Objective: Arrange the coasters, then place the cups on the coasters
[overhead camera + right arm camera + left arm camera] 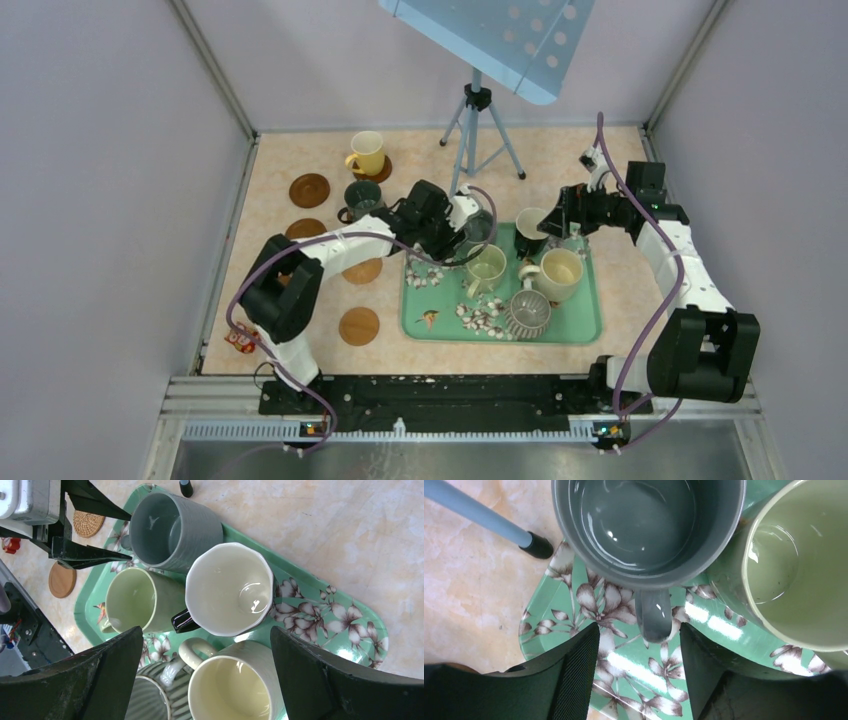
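Note:
My left gripper [455,237] [639,641] is open over the tray's back left corner. The grey cup [478,228] [644,525] stands just ahead of it, its handle [655,615] pointing into the gap between the fingers, untouched. My right gripper [558,226] [206,632] hangs wide open above the black cup with white inside [531,227] [227,587] and the cream cup [559,274] [235,685]. The pale green cup [487,268] and the ribbed grey cup [527,313] also stand on the tray. The yellow cup [366,152] sits on a coaster [381,170]. The dark green cup [362,198] stands near bare coasters [309,190], [363,271], [359,326].
The green floral tray [580,330] [564,605] [350,625] fills the middle right of the table. A tripod [478,120] stands behind it, one foot [538,545] close to the tray corner. A small red item [240,340] lies at the near left edge.

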Motion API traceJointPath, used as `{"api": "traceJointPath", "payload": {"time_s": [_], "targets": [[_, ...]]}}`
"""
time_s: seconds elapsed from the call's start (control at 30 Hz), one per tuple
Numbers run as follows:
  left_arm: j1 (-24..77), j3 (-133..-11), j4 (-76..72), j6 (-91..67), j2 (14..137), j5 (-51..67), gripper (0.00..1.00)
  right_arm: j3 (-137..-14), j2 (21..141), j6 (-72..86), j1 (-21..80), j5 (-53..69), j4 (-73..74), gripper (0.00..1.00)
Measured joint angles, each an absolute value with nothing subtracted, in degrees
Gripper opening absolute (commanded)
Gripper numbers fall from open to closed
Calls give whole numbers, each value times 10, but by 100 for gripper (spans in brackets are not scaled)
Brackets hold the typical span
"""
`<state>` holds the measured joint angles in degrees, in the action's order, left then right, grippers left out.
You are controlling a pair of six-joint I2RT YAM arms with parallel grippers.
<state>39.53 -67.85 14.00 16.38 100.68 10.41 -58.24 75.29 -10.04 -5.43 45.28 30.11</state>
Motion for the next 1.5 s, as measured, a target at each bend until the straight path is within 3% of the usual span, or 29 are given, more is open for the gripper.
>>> {"api": "traceJointPath", "payload": {"time_s": [0.2, 0.6, 0.8, 1.03, 1.5], "targets": [[395, -713, 151, 175, 1043, 113, 71, -582, 753, -101, -54, 453, 302, 96], [395, -760, 165, 182, 1112, 95, 55, -582, 753, -104, -54, 452, 307, 96], [397, -760, 162, 186, 1113, 94, 34, -582, 753, -105, -54, 452, 309, 96], [399, -760, 157, 199, 1113, 106, 0, -582, 753, -105, -54, 452, 309, 96], [382, -731, 215, 197, 1024, 144, 0, -582, 753, -105, -54, 451, 309, 96]]}}
